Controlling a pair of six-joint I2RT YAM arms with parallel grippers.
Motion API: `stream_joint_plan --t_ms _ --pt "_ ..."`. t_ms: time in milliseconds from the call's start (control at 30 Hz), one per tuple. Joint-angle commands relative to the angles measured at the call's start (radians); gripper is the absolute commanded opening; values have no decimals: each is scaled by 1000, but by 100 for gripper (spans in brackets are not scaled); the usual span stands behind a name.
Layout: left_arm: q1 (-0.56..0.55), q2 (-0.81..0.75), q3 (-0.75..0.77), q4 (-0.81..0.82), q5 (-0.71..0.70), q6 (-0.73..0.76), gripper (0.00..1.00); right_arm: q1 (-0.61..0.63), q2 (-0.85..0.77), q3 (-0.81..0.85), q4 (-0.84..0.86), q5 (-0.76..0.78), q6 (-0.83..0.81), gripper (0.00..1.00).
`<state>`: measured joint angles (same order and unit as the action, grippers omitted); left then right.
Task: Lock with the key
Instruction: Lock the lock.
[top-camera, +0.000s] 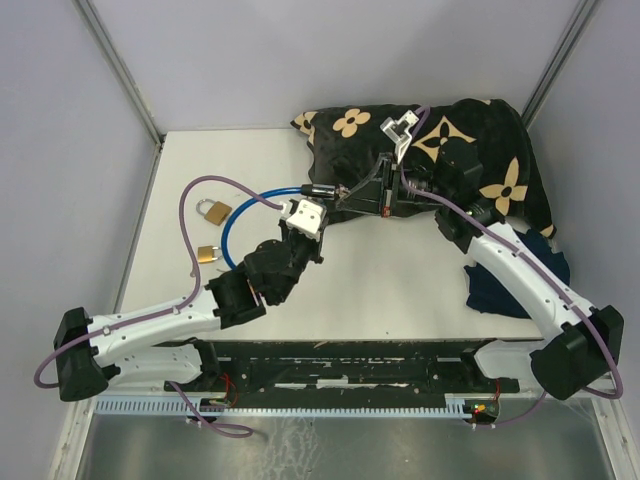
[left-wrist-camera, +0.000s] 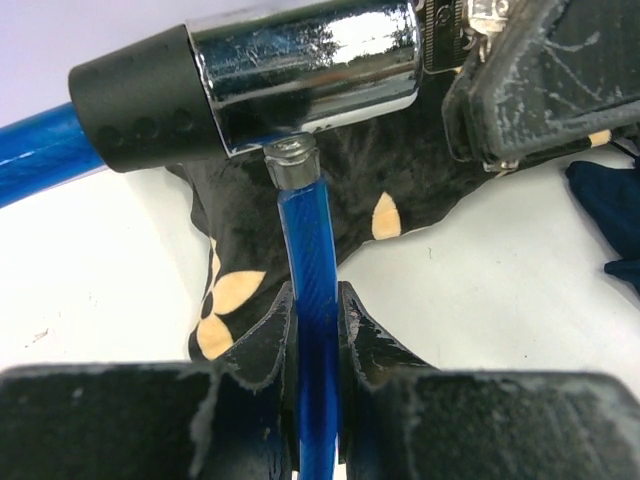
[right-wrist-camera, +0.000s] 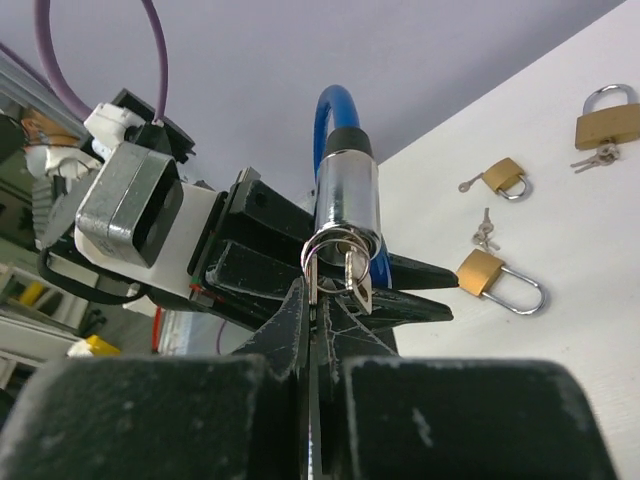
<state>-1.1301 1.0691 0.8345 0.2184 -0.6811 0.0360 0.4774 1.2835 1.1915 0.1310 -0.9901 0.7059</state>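
A blue cable lock (top-camera: 240, 212) has a chrome cylinder (left-wrist-camera: 310, 65) with a black sleeve. My left gripper (left-wrist-camera: 315, 320) is shut on the blue cable (left-wrist-camera: 312, 260) just below the cylinder and holds it above the table. My right gripper (right-wrist-camera: 318, 300) is shut on a thin silver key (right-wrist-camera: 317, 275), seen edge-on, right at the cylinder's end face (right-wrist-camera: 348, 200). A key ring (right-wrist-camera: 340, 245) with a second key (right-wrist-camera: 358, 282) hangs there. I cannot tell whether the held key sits in the keyhole. In the top view the two grippers meet at the cylinder (top-camera: 328, 192).
A black flower-print cloth (top-camera: 450, 150) lies at the back right under the right arm, with a navy cloth (top-camera: 510, 285) beside it. Brass padlocks (top-camera: 213, 210) (top-camera: 208, 253) with small keys lie on the white table at left; three show in the right wrist view (right-wrist-camera: 490, 275).
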Motion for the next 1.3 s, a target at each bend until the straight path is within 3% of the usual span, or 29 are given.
stream_joint_plan --t_ms 0,167,467,933,1100,1267 --pt "-3 -4 41 75 -35 46 3 -18 3 -24 144 21 197 2" --pt "-3 -4 40 79 -47 58 3 -28 10 -66 220 55 366 3" --pt "-2 -19 36 74 -60 75 3 -43 21 -137 461 78 597 16" --pt "0 -16 54 32 -61 75 3 -81 -2 -166 470 115 652 19" --pt "0 -23 55 24 -63 76 3 -100 -13 -182 446 119 649 33" --pt "1 -23 55 19 -59 79 3 -105 -21 -192 425 105 617 39"
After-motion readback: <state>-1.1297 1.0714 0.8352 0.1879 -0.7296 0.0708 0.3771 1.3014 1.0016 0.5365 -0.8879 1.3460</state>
